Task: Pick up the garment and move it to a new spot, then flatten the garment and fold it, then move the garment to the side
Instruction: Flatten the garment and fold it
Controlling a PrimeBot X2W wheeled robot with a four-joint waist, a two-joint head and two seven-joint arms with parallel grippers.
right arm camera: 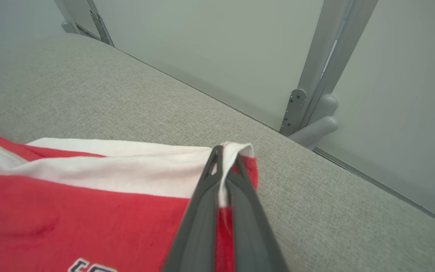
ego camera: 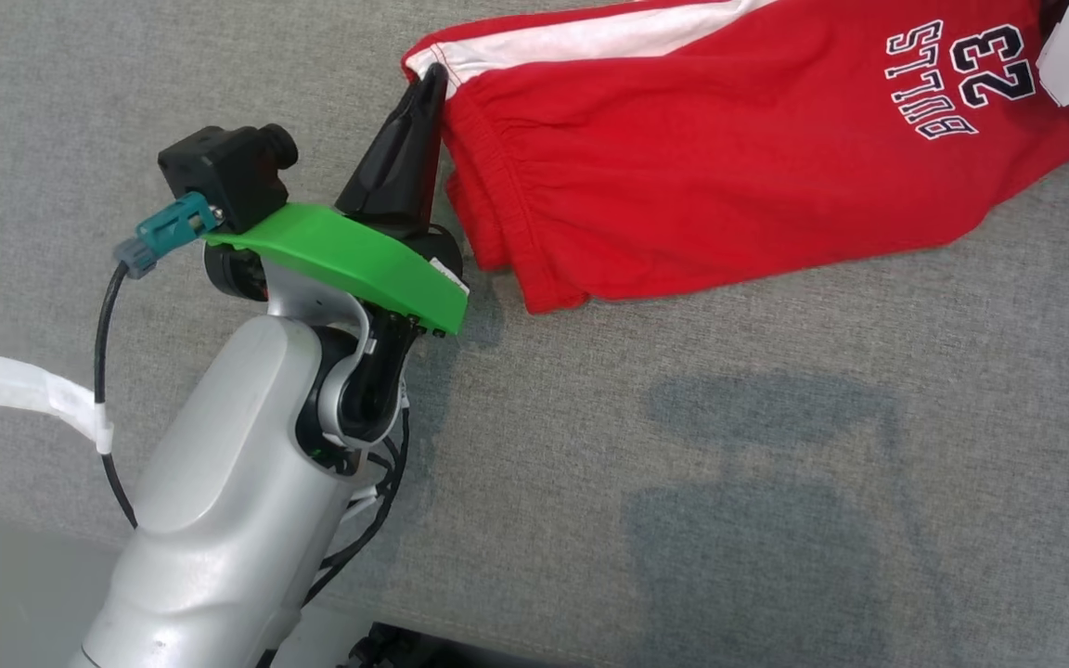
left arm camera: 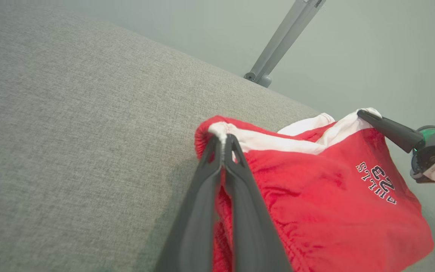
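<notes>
Here, the garment (ego camera: 729,167), a pair of red shorts with a white stripe, is in the head view between 12 and 2 o'clock, on the grey cloth surface (ego camera: 776,464). Its navy lettering (ego camera: 961,79), "BULLS 23", reads sideways in that view, at about 2 o'clock.

The left gripper (ego camera: 432,83) points toward 12 o'clock and its two dark fingers are pressed together on the garment's corner at about 11 o'clock, where the white stripe meets the gathered waistband. In the left wrist view a thin fold of white and red cloth is pinched between the tips. Behind the fingers sit a green cover (ego camera: 349,264) and a small black camera (ego camera: 228,172), both at about 9 o'clock from the centre.

The right gripper (right arm camera: 223,153) is likewise closed on cloth: in the right wrist view its fingertips clamp the far corner of the white stripe, and a little white flap folds over one tip. The left wrist view shows this gripper at 3 o'clock, with the striped edge running between the two grippers and raised a little, while the red cloth below it sags down to the surface.

A strip of white tape (ego camera: 24,390) lies at 9 o'clock on the left arm's camera cable. A grey metal post (right arm camera: 315,68) stands beyond the surface at 1 o'clock in the right wrist view.
</notes>
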